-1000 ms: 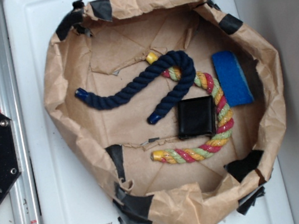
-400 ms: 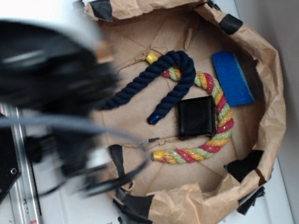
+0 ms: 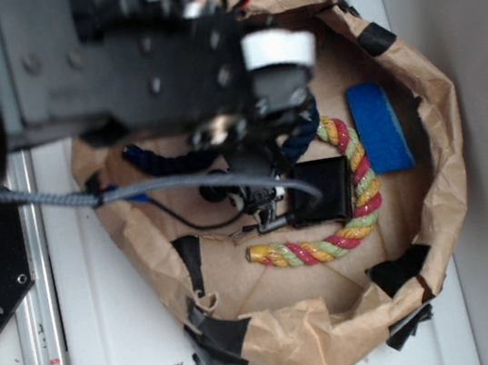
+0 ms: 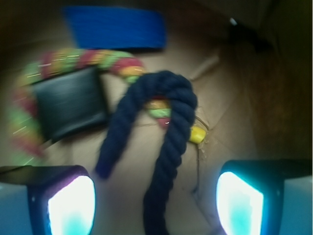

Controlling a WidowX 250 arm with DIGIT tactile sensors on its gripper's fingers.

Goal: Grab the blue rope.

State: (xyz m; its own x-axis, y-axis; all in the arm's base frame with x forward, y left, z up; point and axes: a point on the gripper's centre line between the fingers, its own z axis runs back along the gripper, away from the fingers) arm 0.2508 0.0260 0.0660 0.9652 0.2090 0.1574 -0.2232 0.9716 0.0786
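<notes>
— What lies below you?
— A brown paper basin. In it the blue rope curls over a multicoloured rope, beside a black block and blue sponge.
— Your fingers?
— My gripper hangs spread wide, rope running between, untouched.

**Clearance around the rope**

Bare paper floor is seen on both sides of the blue rope, between the wide-apart fingers. The loop end is crowded by the multicoloured rope and black block.
</notes>
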